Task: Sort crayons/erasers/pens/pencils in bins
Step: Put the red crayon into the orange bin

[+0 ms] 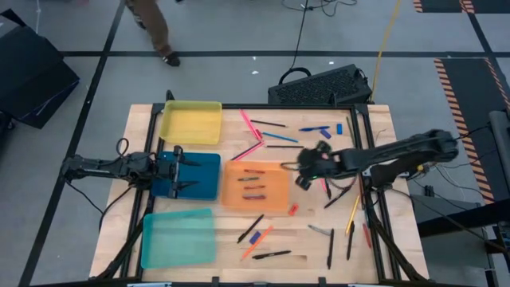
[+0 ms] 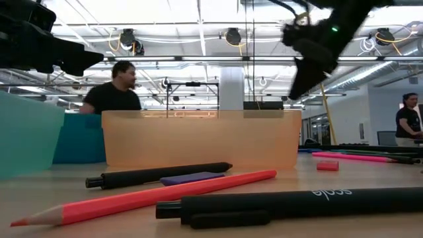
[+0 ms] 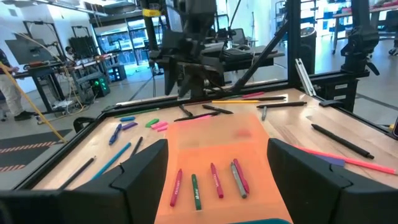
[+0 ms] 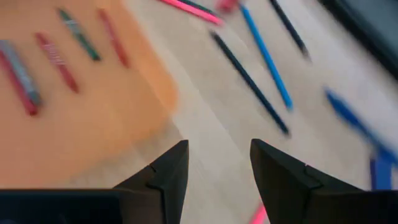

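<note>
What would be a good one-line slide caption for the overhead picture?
Right gripper, open and empty, hovers at the orange bin's edge, crayons inside; left gripper waits over the blue bin.

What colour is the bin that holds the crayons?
Orange; the orange bin shows best in the high view.

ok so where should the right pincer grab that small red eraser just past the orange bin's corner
Take the small red eraser across its short sides, coming straight down from above. It lies flat on the bare table, clear of the orange bin, and a low chunky block offers nothing to hook from the side. The right pincer, open, hangs nearby.
</note>
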Motion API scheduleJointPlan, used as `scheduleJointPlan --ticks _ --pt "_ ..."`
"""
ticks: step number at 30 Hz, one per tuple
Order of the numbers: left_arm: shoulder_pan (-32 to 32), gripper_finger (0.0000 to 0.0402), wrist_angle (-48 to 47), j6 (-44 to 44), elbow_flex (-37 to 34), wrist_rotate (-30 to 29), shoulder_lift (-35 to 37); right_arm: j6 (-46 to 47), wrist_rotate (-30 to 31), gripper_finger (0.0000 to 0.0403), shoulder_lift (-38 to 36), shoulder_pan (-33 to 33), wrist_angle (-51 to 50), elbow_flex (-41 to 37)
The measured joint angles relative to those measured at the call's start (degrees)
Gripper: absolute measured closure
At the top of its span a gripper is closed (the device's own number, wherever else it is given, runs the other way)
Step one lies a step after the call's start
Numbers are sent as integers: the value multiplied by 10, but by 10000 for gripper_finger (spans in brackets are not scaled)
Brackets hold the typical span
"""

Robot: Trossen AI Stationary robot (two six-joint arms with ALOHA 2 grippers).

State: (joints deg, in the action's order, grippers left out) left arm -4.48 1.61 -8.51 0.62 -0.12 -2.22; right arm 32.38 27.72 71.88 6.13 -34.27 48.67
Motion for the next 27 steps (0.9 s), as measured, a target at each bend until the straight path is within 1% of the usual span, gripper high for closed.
scheduleJointPlan --ticks 2,5,7,12,16,18,22,24,27 --pt "0 128 0 0 0 0 0 54 -25 236 -34 -6 -36 -28" --pt "0 128 0 0 0 0 0 128 -52 242 -46 10 -107 -36" --pt "0 128 0 0 0 0 0 167 -69 251 -41 41 -138 -36" --pt "0 128 0 0 0 0 0 266 -122 277 -16 141 -136 -36" --pt "0 128 0 0 0 0 0 376 -195 290 4 226 -140 -32" --pt "0 128 0 0 0 0 0 434 -219 292 20 268 -152 -17" --pt "0 128 0 0 0 0 0 544 -226 293 71 350 -207 55" --pt "0 128 0 0 0 0 0 605 -258 294 105 382 -245 93" --pt "0 128 0 0 0 0 0 680 -333 293 154 424 -276 120"
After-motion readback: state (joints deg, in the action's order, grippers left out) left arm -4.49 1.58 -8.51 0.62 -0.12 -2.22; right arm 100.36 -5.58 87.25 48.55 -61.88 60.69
